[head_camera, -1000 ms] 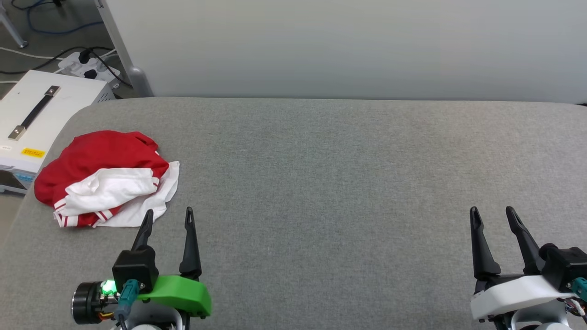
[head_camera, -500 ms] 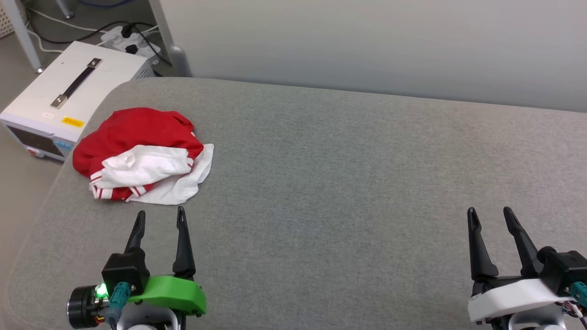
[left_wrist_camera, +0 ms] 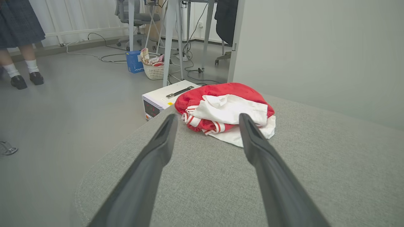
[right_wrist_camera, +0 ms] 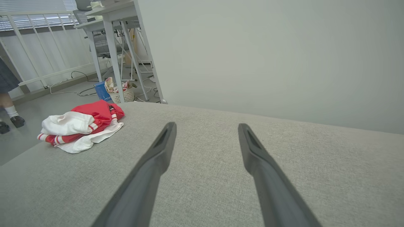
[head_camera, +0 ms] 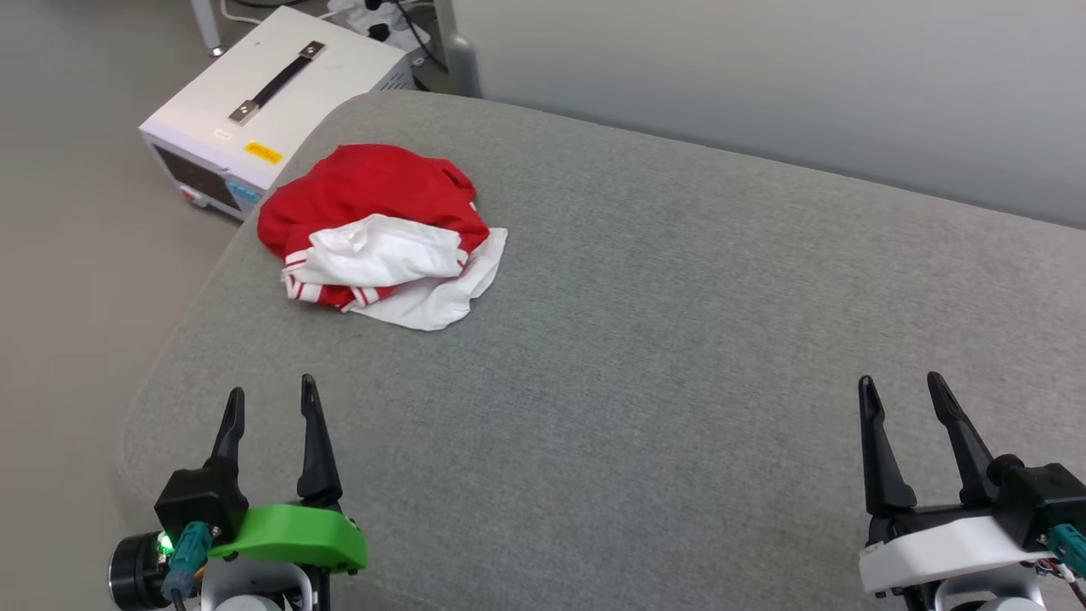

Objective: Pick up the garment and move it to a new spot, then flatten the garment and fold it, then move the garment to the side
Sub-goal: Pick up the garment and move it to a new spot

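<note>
- Left pincer [head_camera: 271, 386], with two long dark fingers on a green mount, is spread wide and holds nothing; it hovers over the near left corner of the bench [head_camera: 679, 339], a broad surface covered in grey woven fabric with a rounded edge.
- Right pincer [head_camera: 899, 379], with the same dark fingers on a white mount, is also spread wide and empty, above the near right part of the bench.
- The garment [head_camera: 373, 182], a red T-shirt with white sleeves and red-and-white striped trim, lies in a crumpled heap on the bench, ahead of the left pincer and a little toward the right pincer's side, apart from the fingertips.
- In the left wrist view the heap sits straight ahead, beyond the two fingertips, with a white sleeve folded on top of the red cloth and more white cloth spread under it.
- From the right pincer the garment is well apart, far to its left and ahead.
- Beyond the garment, past the bench corner, a white box-shaped device [head_camera: 271, 93] with a black carry handle and a small yellow label stands on the grey floor.
- Far ahead and left of the left pincer, a person's legs [left_wrist_camera: 19, 72] in white socks and dark shoes stand on the floor.
- A white woven basket [left_wrist_camera: 153, 70] stands further back beside a blue box [left_wrist_camera: 134, 61].
</note>
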